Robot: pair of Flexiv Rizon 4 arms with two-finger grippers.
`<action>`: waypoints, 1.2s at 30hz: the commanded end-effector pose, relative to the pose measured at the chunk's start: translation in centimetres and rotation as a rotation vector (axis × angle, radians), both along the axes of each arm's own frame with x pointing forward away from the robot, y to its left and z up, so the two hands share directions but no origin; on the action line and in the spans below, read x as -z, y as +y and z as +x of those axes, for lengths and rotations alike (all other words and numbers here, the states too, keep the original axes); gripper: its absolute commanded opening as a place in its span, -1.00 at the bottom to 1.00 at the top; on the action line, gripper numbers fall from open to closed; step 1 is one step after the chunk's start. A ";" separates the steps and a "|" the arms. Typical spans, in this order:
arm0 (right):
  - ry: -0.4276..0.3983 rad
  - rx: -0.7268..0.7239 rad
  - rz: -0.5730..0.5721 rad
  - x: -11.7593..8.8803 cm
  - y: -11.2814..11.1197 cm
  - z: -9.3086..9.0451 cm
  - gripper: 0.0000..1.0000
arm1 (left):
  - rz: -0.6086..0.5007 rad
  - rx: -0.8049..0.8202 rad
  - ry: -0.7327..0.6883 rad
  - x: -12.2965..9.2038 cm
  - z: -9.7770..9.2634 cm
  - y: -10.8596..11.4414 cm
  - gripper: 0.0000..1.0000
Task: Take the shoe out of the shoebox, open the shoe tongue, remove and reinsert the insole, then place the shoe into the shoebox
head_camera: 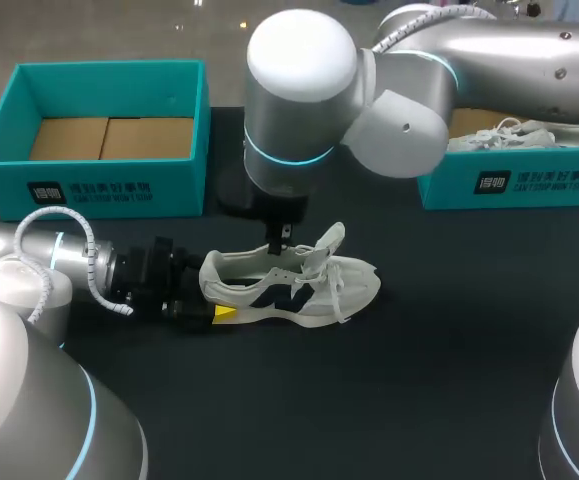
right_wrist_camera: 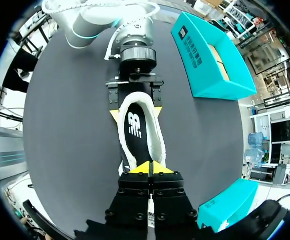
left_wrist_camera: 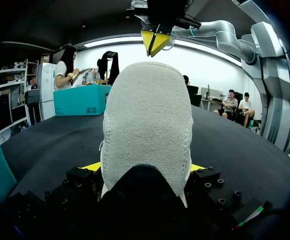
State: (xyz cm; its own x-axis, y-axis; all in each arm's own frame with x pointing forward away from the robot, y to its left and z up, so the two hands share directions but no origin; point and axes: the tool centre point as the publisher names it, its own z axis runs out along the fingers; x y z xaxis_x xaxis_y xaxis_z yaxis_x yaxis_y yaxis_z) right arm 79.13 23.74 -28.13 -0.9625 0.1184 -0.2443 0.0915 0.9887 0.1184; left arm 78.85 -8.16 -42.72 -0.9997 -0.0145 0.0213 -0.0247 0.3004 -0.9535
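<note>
A white sneaker (head_camera: 294, 285) with a navy side mark lies on its sole on the black table, toe to the right and tongue (head_camera: 331, 240) raised. Its dark insole (right_wrist_camera: 134, 125) with a white logo shows inside. My left gripper (head_camera: 214, 297) comes in from the left, and its yellow fingertips (left_wrist_camera: 92, 166) press both sides of the heel (left_wrist_camera: 147, 125). My right gripper (head_camera: 284, 238) hangs just above the shoe's opening with its yellow tips together (right_wrist_camera: 150, 168) and nothing between them. From the left wrist it (left_wrist_camera: 155, 44) shows above the heel, clear of the shoe.
A teal shoebox (head_camera: 104, 190) with a bare cardboard floor stands at the back left. A second teal box (head_camera: 514, 182) at the back right holds another white shoe (head_camera: 514, 135). The right arm's elbow looms over the table's middle back.
</note>
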 end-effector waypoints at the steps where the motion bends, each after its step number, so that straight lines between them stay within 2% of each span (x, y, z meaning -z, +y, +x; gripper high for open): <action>1: 0.041 -0.018 0.018 2.0 2.4 1.7 -1.00 | 0.001 -0.002 -0.001 0.3 0.0 0.0 -1.00; 9: 0.055 -0.080 -0.023 3.9 3.1 2.1 -1.00 | 0.001 -0.002 -0.001 0.3 0.0 0.0 -1.00; 13: 0.073 -0.096 -0.157 5.5 2.8 1.6 -1.00 | 0.001 -0.002 -0.001 0.3 0.0 0.0 -1.00; 19: 0.128 -0.095 -0.157 6.4 1.8 0.6 -1.00 | 0.001 -0.002 -0.001 0.3 0.0 0.0 -1.00; 25: 0.196 -0.121 -0.143 7.0 1.3 0.4 -1.00 | 0.001 -0.002 -0.001 0.3 0.0 0.0 -1.00; 30: 0.215 -0.126 -0.138 8.1 1.3 0.1 -1.00 | 0.001 -0.002 -0.001 0.3 0.0 0.0 -1.00; 36: 0.242 -0.089 -0.147 9.6 0.1 -0.2 -1.00 | 0.001 -0.002 -0.001 0.3 0.0 0.0 -1.00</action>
